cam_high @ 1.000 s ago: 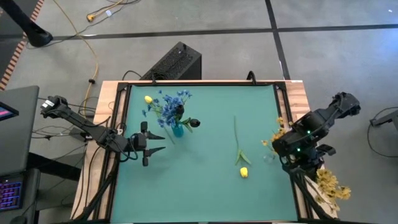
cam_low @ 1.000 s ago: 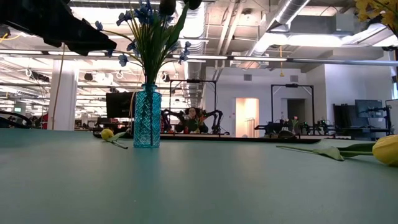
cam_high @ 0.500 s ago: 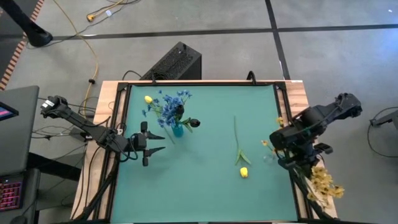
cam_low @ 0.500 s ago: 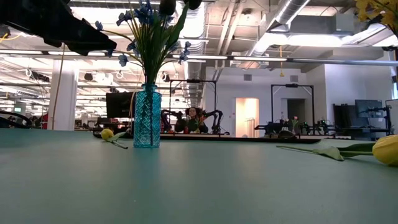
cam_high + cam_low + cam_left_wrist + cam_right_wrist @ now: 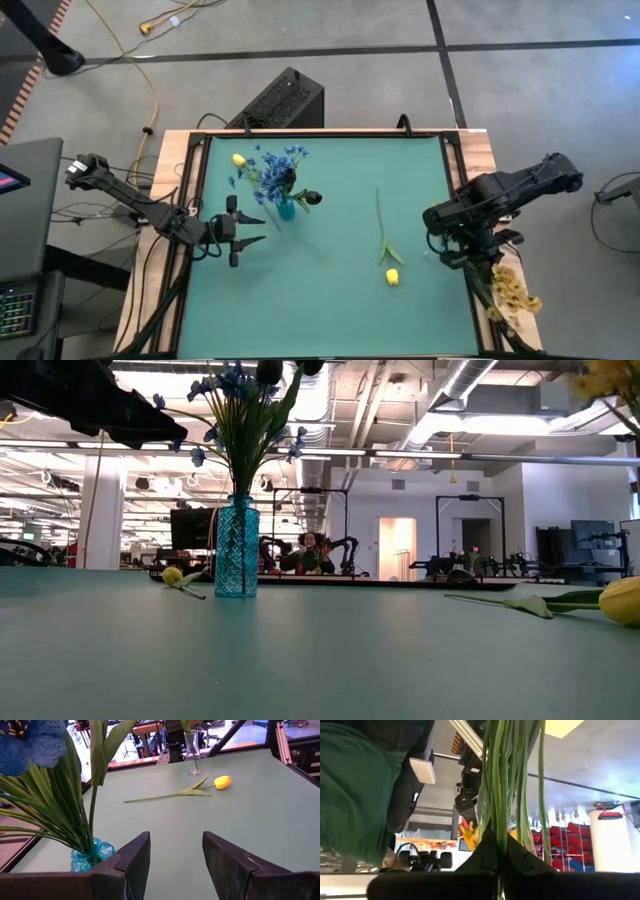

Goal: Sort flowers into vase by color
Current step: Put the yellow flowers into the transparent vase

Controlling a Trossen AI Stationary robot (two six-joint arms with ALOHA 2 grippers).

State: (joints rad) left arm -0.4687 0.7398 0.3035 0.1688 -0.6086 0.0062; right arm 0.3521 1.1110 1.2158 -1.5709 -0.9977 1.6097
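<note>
A blue glass vase holds blue flowers and a dark bud. My left gripper waits open just left of it, with nothing between its fingers. A yellow bud lies on the mat beyond the vase. A yellow tulip lies flat at mid-table. My right gripper hovers over the table's right edge, shut on a yellow-orange sprig. A clear vase stands below it. My right gripper pinches a bundle of thin green stems between its two fingers. The stems run straight on past the fingertips. The sprig is lifted clear of the table, and its yellow-orange blossoms stick out past the table's right edge.
Open green mat stretches between the two arms, crossed only by the tulip's stem. A black frame rims the table. A black box sits on the floor behind the far edge.
My right gripper has carried the yellow-orange sprig a little toward the table's left and slightly down, still shut on the stems. The blossoms have swung in closer to the table's right edge.
</note>
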